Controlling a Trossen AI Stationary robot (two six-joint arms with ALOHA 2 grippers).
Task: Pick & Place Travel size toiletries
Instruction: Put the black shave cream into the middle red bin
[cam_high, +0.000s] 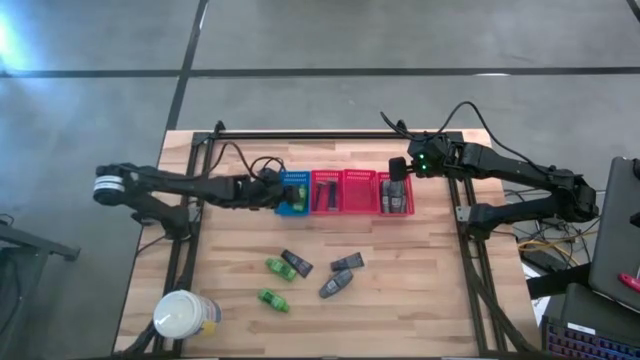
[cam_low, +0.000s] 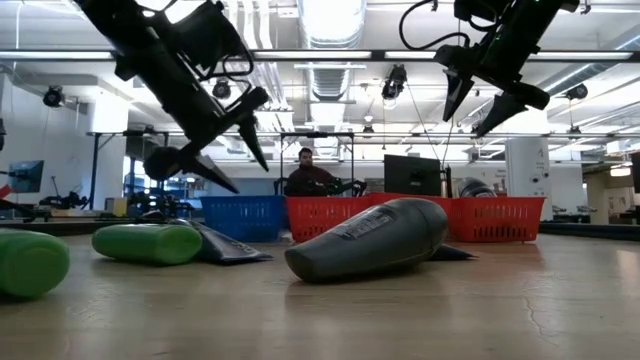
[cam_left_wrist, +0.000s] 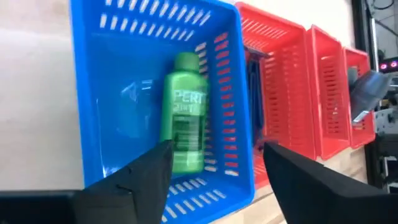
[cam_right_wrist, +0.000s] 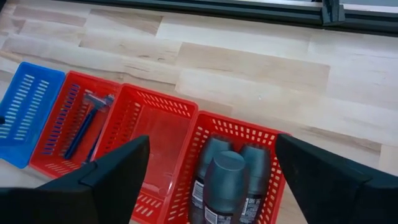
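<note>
The travel size toiletries are partly in the baskets and partly loose on the wooden table (cam_high: 420, 300).

The biggest thing on the table is a white round jar (cam_high: 183, 314) near the front left corner. At the back is a row of four little baskets. The blue basket (cam_left_wrist: 99, 74) is on the left end and holds one green bottle (cam_left_wrist: 183, 121) lying down. The red basket (cam_right_wrist: 74, 130) next to it holds the razors (cam_right_wrist: 84, 124). The next red basket (cam_right_wrist: 155, 149) looks bare. The last red basket (cam_right_wrist: 239, 134) holds grey containers (cam_right_wrist: 224, 180) lying down.

The left gripper (cam_high: 281, 194) hangs over the blue basket with its fingers spread wide, holding nothing. The right gripper (cam_high: 397, 172) hangs over the last red basket, also wide apart and holding nothing.

In the middle of the table lie two green bottles (cam_high: 279, 268), two dark tubes (cam_high: 297, 263) and one grey container (cam_high: 336, 285), all close together.
</note>
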